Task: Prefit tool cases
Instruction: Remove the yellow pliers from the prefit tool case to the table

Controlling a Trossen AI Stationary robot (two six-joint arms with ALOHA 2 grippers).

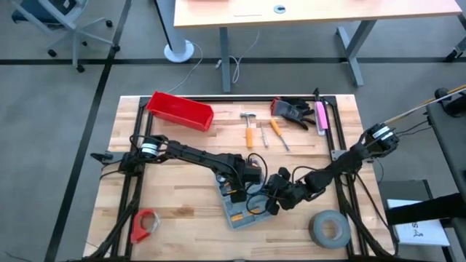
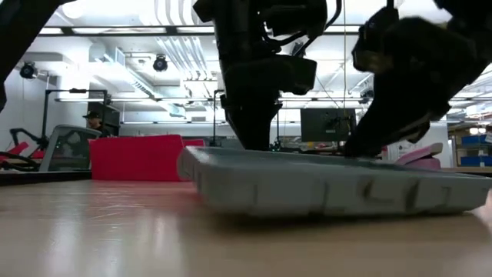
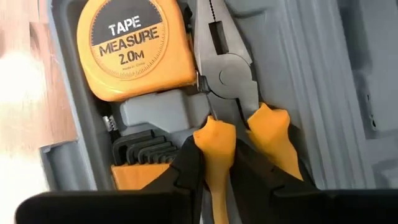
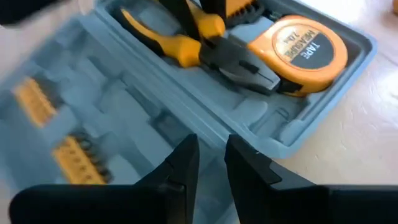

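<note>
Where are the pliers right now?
The pliers lie in the open tool case at the table's near middle, beside the orange tape measure; the left hand grips one yellow handle.

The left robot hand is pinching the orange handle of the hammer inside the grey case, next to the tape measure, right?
Not the hammer. The left wrist view shows the left gripper pinching one orange handle of the pliers in the case, beside the tape measure. The hammer lies outside on the table.

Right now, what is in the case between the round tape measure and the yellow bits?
The pliers lie between the tape measure and the bits, inside the tool case, seen in the right wrist view.
</note>
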